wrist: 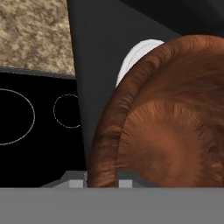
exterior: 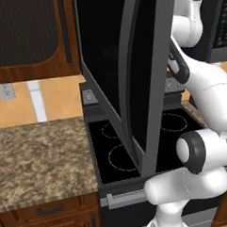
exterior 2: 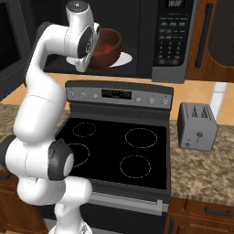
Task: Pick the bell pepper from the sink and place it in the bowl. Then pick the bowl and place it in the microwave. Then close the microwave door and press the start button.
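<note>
One pincer (wrist: 101,179) grips the bowl (exterior 2: 104,48) rim inside the microwave (exterior 2: 151,27); keypad writing unreadable.

We see a black glass cooktop (exterior 2: 119,153) with ring burners, beside a grey two-slot toaster (exterior 2: 197,126) on speckled granite counter (exterior 2: 201,171).

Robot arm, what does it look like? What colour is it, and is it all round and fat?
The arm is glossy white, built from thick rounded tube sections with smooth, bulging elbows. Dark grey, nearly black rings and round caps mark its joints. No cables or writing show on it. At its tip, the pincer has two small grey fingertips, blocky and square-edged.
</note>
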Robot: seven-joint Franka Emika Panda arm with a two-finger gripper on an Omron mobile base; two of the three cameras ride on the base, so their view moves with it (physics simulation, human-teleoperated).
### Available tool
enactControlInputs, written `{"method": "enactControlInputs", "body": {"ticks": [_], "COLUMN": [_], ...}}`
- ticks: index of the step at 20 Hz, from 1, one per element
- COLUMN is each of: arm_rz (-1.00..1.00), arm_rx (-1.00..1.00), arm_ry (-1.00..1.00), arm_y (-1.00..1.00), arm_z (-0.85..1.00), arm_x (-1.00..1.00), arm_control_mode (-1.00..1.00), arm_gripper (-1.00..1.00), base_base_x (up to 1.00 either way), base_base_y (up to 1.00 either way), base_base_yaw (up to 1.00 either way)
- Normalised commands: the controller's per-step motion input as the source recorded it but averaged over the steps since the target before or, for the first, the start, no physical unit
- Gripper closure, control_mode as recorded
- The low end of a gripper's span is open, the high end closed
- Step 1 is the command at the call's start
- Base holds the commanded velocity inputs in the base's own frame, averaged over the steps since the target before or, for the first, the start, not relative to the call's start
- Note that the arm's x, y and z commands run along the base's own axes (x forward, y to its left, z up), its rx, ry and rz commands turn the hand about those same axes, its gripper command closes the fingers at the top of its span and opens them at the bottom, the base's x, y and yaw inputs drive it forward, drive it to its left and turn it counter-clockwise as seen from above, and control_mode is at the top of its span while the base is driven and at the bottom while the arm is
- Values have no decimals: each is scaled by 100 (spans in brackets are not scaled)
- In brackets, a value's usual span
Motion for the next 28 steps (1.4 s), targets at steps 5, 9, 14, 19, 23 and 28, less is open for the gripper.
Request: {"method": "enactControlInputs", "body": {"ticks": [5,9,14,19,23,28], "arm_rz": [3,6,8,6,3,0], "arm_rx": [0,0,0,0,-2,-2], "arm_ry": [-7,-6,1,1,2,-2], "arm_y": [6,18,23,6,2,4], "arm_z": [0,-8,-24,-19,-29,-9], "arm_x": [43,40,29,48,22,1], "arm_control_mode": [-100,-100,-100,-100,-100,-100], "arm_gripper": [100,100,100,100,-100,-100], "base_base_x": [0,0,0,0,0,0], "base_base_y": [0,0,0,0,0,0], "base_base_yaw": [0,0,0,0,0,0]}}
